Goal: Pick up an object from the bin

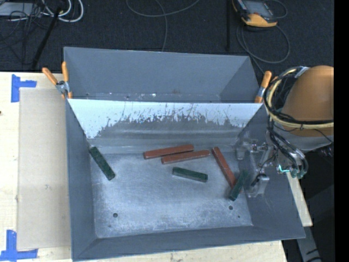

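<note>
My gripper (pixel 255 174) is low at the bin's right side, close to the right wall. Just left of it a dark green bar (pixel 236 187) lies tilted, its upper end against the gripper's lower part. A red-brown bar (pixel 223 165) slants from the middle right down toward that green bar. Whether anything is between the gripper's jaws is hidden.
Two red-brown bars (pixel 169 152) (pixel 185 156) lie side by side near the bin's middle, with a short dark green bar (pixel 190 174) just below them. Another dark green bar (pixel 102 162) lies at the left, near the left wall. The arm enters from the right.
</note>
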`<state>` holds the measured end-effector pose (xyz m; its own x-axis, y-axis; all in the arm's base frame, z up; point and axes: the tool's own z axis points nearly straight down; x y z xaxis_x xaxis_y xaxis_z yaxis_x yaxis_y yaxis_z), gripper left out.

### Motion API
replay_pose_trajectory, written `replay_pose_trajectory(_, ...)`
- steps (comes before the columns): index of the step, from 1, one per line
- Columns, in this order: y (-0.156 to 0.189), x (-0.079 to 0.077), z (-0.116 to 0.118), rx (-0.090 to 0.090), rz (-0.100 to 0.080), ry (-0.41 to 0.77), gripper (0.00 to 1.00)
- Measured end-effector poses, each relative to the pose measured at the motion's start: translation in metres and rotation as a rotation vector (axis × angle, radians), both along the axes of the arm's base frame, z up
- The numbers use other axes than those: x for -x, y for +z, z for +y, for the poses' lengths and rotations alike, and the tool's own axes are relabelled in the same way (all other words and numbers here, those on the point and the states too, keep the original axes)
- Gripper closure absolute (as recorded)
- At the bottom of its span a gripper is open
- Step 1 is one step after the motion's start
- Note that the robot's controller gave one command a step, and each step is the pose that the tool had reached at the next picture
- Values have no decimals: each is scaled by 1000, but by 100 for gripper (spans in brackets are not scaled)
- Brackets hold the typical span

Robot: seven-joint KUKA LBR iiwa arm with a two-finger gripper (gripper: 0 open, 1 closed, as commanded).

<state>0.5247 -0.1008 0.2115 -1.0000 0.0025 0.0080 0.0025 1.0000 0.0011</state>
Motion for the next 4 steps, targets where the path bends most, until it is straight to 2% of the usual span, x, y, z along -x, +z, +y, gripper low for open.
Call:
replay_pose_trajectory(1, -143, -31, -38, -15, -9, 772, 0)
replay_pose_trajectory(2, -111, -33, -36, -8, -12, 1117, 0)
replay_pose_trajectory(3, -112, -40, -27, -12, -10, 1400, 0)
replay_pose_trajectory(4, -137, -44, -16, -15, -8, 1672, 0)
